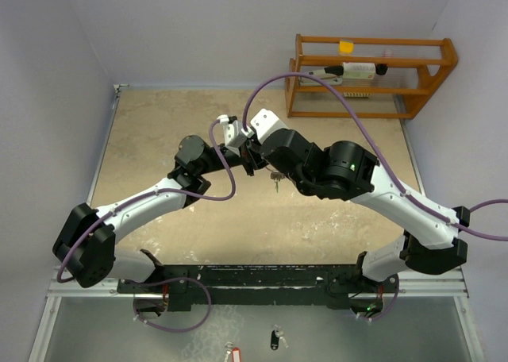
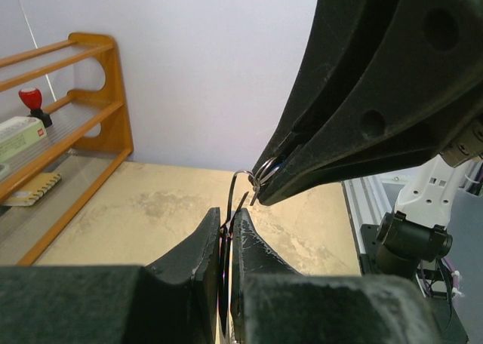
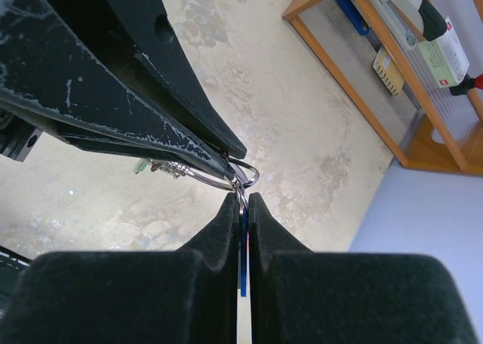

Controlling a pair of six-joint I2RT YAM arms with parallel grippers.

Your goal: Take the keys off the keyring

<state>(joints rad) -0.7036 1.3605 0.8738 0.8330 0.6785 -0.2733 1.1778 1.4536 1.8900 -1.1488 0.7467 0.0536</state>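
Both grippers meet above the middle of the table. In the left wrist view my left gripper point(image 2: 226, 214) is shut on a thin silver wire ring of the keyring point(image 2: 240, 179). In the right wrist view my right gripper point(image 3: 241, 198) is shut on the blue-headed key point(image 3: 243, 247), which is edge-on between the pads and still threaded on the keyring point(image 3: 240, 175). The green-headed key point(image 3: 140, 165) hangs off the ring with small silver pieces. From above, the left gripper point(image 1: 247, 164) and right gripper point(image 1: 260, 161) touch tips, and the green key point(image 1: 275, 182) dangles below them.
A wooden rack point(image 1: 369, 76) with small items stands at the back right. A red-tagged key point(image 1: 231, 352) and a black-tagged key point(image 1: 275, 338) lie on the grey strip in front of the arm bases. The tan tabletop point(image 1: 159, 132) lies beneath the grippers.
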